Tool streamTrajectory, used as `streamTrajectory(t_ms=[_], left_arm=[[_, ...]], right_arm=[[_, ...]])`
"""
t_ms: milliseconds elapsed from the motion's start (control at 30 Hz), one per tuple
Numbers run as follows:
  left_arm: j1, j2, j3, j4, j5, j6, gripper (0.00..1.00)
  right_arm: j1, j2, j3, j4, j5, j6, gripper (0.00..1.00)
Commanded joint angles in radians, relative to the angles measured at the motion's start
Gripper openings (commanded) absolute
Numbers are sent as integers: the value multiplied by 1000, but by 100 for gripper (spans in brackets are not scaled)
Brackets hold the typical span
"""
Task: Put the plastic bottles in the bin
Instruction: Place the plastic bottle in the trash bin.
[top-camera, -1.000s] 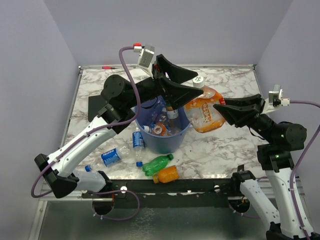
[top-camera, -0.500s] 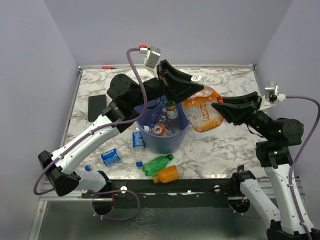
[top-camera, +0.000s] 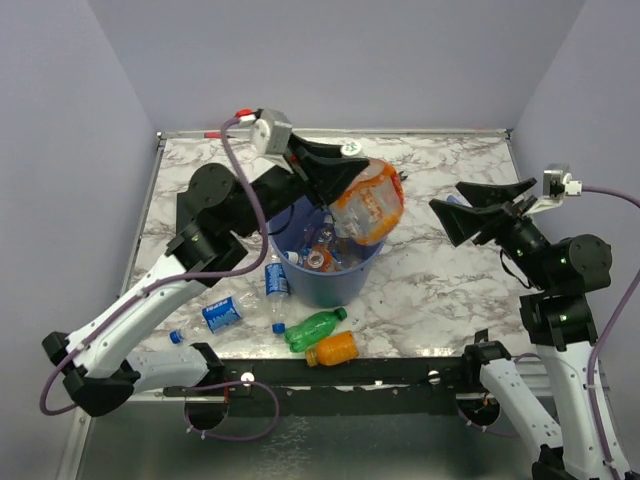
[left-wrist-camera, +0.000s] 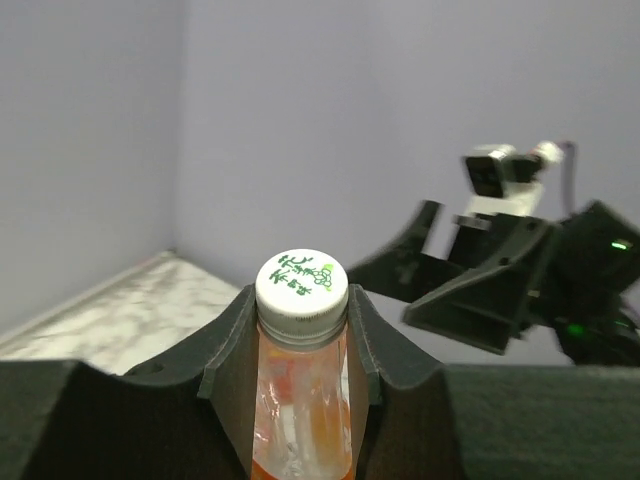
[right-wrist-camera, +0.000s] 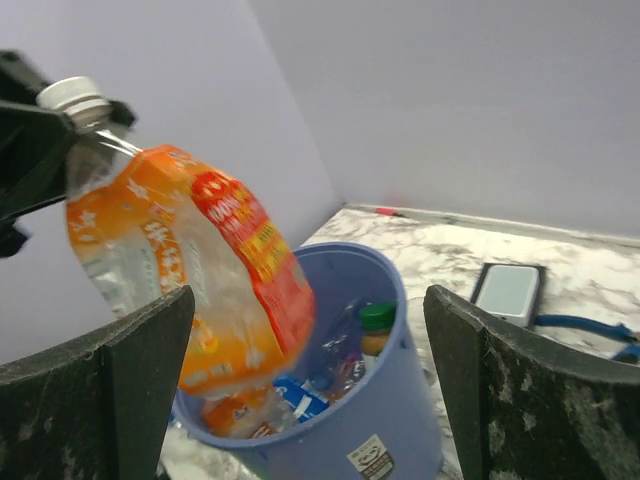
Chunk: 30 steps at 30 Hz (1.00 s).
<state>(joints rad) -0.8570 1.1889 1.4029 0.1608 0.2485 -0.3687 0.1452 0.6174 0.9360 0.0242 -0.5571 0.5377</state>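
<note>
Left fingers (left-wrist-camera: 232, 345) pinch the orange bottle (top-camera: 368, 203) by its neck above the bin (top-camera: 335, 285); right fingers (right-wrist-camera: 145, 350) gape empty.

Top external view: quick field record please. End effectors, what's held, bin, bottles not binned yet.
left end effector: shut on the neck of the large orange bottle
right end effector: open, empty, off to the right of the bin
large orange bottle: hangs cap-up, lower end over the bin mouth
bin: upright, binned bottles visible inside
outside bin, near side: green bottle, small orange bottle, two blue-label bottles
</note>
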Motion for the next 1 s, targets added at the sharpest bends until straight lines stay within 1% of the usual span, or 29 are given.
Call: streamTrajectory(t_ms=[0, 67, 100, 167, 333, 400, 533, 700, 767, 867, 967], left_arm=[[1, -125, -69, -133, -428, 328, 0], [0, -140, -104, -133, -527, 399, 0], [1, -140, -113, -133, -552, 435, 0], [1, -133, -125, -133, -562, 446, 0], [0, -85, -157, -133, -410, 374, 0], [0, -76, -181, -135, -352, 308, 0], [0, -83, -243, -133, -262, 222, 0], [1, -105, -306, -120, -249, 153, 0], [0, -105, -338, -109, -219, 137, 0], [0, -100, -386, -112, -227, 135, 0], [0, -102, -439, -115, -263, 150, 0]], right_arm=[[0, -64, -21, -161, 287, -3, 100], [0, -81, -53, -159, 320, 8, 100], [1, -86, -67, -153, 322, 14, 100], [1, -88, -89, -146, 316, 18, 100], [1, -91, -131, -149, 323, 32, 99], [1, -95, -145, -153, 324, 36, 99], [1, -100, -172, -165, 316, 49, 98], [0, -94, -274, -113, 263, 121, 97], [1, -77, -329, -75, 229, 153, 97], [0, -15, -373, -49, 173, 179, 96], [0, 61, -372, -47, 103, 180, 96]])
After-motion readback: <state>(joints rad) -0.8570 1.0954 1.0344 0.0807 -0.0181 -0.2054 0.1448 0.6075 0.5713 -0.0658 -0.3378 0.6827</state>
